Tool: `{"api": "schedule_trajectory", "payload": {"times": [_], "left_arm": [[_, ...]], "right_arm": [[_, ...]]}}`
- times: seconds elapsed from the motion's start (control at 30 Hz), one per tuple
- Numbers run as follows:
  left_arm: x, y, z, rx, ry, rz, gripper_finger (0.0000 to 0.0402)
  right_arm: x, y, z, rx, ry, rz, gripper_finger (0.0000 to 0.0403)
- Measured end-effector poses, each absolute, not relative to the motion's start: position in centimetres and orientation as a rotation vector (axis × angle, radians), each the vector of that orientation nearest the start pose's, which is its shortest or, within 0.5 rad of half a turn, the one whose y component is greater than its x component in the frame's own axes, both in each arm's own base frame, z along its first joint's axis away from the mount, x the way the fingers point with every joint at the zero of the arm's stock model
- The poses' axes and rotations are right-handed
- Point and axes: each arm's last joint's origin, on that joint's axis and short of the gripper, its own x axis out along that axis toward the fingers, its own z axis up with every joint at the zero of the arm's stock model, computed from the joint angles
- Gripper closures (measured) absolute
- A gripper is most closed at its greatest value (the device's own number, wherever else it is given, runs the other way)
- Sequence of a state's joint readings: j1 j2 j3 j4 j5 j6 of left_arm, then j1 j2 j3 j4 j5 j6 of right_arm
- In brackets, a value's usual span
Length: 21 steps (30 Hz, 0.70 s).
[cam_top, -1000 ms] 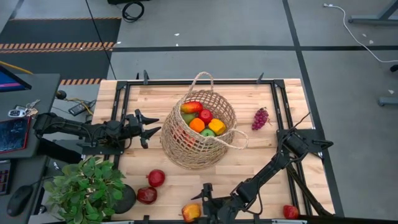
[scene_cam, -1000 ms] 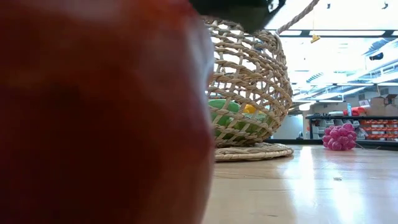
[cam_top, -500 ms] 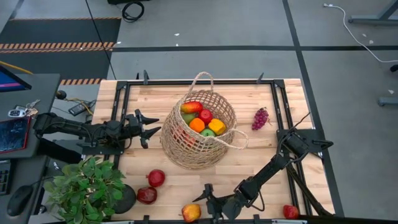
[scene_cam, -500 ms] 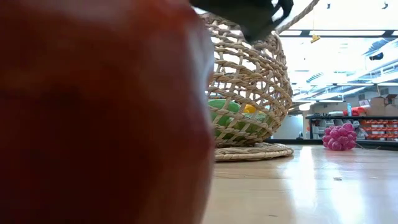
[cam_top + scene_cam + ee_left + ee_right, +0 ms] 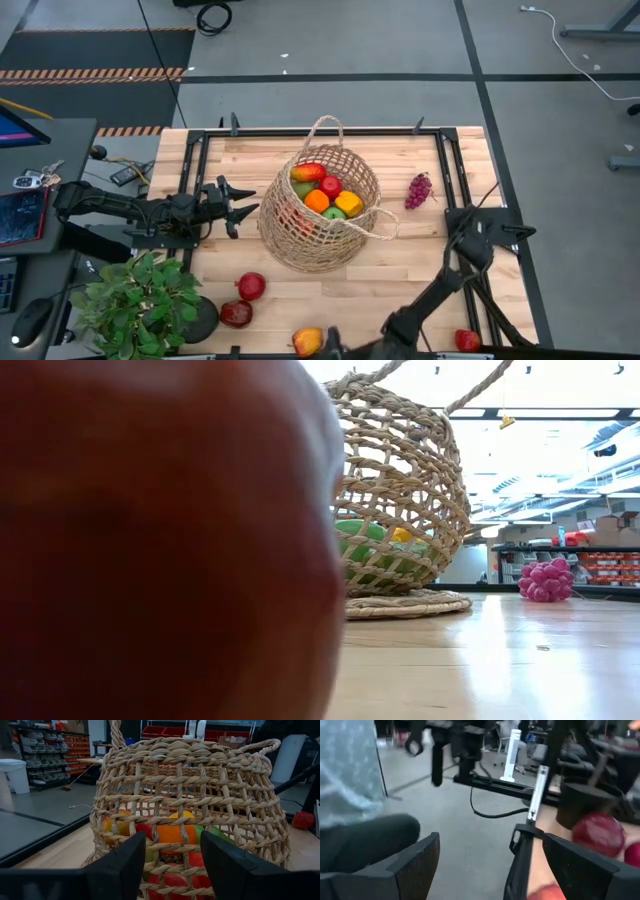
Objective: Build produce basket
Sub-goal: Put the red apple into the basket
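Observation:
The wicker basket (image 5: 320, 208) stands mid-table on its flat base (image 5: 405, 603), with red, orange, yellow and green produce (image 5: 328, 190) inside. A purple grape bunch (image 5: 418, 190) lies to its right. Two dark red fruits (image 5: 245, 298), a red-yellow fruit (image 5: 308, 341) and a red fruit (image 5: 467, 340) lie near the front edge. My left gripper (image 5: 240, 207) stands open, level, just left of the basket wall (image 5: 190, 810). My right gripper (image 5: 490, 865) is open and holds nothing, at the near edge beside the red-yellow fruit, partly cut off in the high view.
A potted plant (image 5: 140, 305) stands at the near left corner. A black frame (image 5: 195, 160) runs around the tabletop. A red fruit (image 5: 150, 540) close to the low camera blocks its left half. A seated person (image 5: 355, 795) shows beyond the near edge.
My right gripper has moved toward the table's near edge, to the right of the red-yellow fruit and almost out of the high view, tipping its wrist as it went. It has left the top of the low view. Its fingers stay open. No fruit has moved.

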<state>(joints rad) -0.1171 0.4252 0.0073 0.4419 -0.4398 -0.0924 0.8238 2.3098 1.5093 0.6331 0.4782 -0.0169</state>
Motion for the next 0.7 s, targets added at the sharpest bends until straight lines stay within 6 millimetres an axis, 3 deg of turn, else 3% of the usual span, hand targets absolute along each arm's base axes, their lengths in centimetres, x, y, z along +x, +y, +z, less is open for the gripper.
{"api": "schedule_trajectory", "payload": {"times": [0.13, 0.2, 0.7], "left_arm": [[12.2, -0.2, 17.0, -0.098, -0.038, 0.321, 0.0203], [12.2, -0.2, 17.0, -0.098, -0.038, 0.322, 0.0204], [12.2, -0.2, 17.0, -0.098, -0.038, 0.322, 0.0203]], "right_arm": [[36.0, 38.0, 15.8, -0.206, 0.177, 0.326, 0.0047], [36.5, 38.0, 16.3, -0.215, 0.236, 0.316, 0.0047], [39.9, 33.2, 14.7, -0.181, 0.423, 0.161, 0.0047]]}}
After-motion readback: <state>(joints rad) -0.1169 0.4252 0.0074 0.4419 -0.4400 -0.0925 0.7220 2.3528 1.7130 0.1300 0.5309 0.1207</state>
